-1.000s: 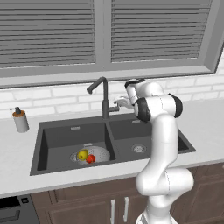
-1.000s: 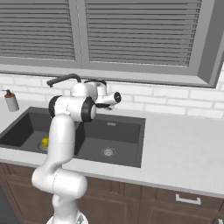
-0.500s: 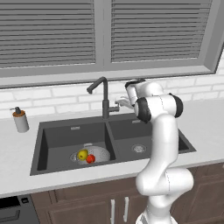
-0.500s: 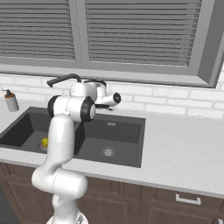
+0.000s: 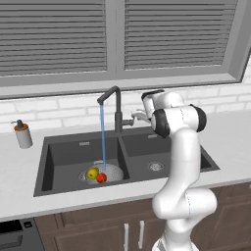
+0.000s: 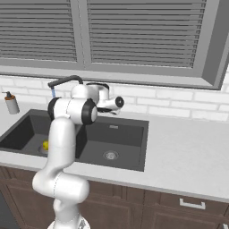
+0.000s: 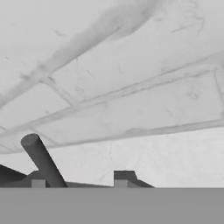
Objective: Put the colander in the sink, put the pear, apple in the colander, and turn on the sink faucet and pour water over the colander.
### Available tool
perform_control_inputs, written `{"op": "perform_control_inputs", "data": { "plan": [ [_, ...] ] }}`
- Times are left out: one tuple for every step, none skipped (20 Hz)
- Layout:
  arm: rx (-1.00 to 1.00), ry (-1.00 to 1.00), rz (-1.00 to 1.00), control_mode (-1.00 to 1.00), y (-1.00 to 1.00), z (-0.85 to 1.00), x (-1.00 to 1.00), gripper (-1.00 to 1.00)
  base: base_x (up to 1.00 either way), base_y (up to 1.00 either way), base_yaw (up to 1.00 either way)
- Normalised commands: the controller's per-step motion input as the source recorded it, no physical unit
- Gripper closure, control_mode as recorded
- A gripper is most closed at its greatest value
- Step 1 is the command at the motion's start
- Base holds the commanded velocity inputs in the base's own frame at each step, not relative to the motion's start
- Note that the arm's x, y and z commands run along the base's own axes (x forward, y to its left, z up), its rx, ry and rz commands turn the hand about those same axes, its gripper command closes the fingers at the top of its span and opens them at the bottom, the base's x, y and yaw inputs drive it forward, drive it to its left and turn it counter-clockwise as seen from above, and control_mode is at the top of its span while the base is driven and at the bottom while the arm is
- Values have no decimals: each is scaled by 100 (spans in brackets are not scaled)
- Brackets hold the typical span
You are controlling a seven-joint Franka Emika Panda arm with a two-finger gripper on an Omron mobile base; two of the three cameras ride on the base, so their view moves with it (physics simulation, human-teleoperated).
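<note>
Water runs from the faucet (image 5: 115, 105) onto the colander (image 5: 109, 171) in the sink's (image 5: 68, 149) left basin, pear (image 5: 92, 173) and apple (image 5: 101, 177) inside. My gripper (image 5: 133, 117) sits at the lever, jaws apart around it. I judge the task essentially done.

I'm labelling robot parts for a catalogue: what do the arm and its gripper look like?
A glossy white arm of rounded tubular segments, with dark grey bands at the joints and a bulbous white base. The gripper is small and pale grey; its finger tips are dark grey and blocky. No cables or markings visible.
</note>
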Motion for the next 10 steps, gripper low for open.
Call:
{"op": "perform_control_inputs", "data": {
  "plan": [
    [1,0,-7,-100,-100,-18,-11,100,0,0,0],
    [1,0,-7,-100,-100,-17,-16,100,0,0,0],
    [1,0,-7,-100,-100,-16,-19,100,0,0,0],
    [2,0,-7,-100,-100,-17,-20,100,0,0,0],
    [2,0,-7,-100,-100,-17,-21,100,0,0,0],
    [2,0,-7,-100,-100,-16,-21,100,0,0,0],
    [2,0,-6,-100,-100,-13,-26,100,0,0,0],
    [2,0,-5,-100,-100,-9,-28,100,0,0,0],
    [2,0,-5,-100,-100,-4,-28,100,0,0,0],
    [3,0,-5,-100,-100,0,-27,100,0,0,0]
  ]
}}
